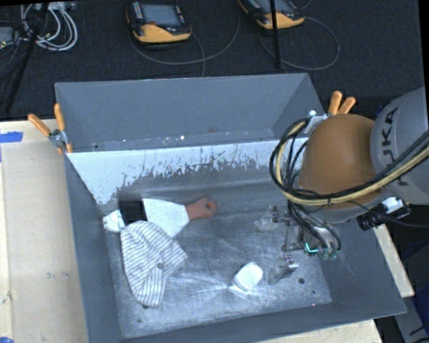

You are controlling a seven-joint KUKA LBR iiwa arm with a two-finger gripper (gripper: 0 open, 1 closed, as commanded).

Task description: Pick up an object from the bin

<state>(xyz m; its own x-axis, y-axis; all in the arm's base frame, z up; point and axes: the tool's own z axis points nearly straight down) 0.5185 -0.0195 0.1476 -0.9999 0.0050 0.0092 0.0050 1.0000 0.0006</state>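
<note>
My gripper (279, 248) hangs low over the right part of the bin floor, below the arm's orange cover. It is open, with nothing between its fingers. A small white rounded piece (248, 277) lies on the floor just left of the lower fingertip (283, 271), close to it but apart. Farther left lies a scraper (175, 211) with a broad pale blade and a reddish-brown handle pointing right, with a black-and-white thing at the blade's left. A crumpled grey-and-white striped cloth (149, 261) lies below the scraper blade.
The scraper and cloth take up the left half of the bin floor. Bare floor lies between the scraper handle and my gripper. The bin's sloped walls rise close on the right and front of the gripper.
</note>
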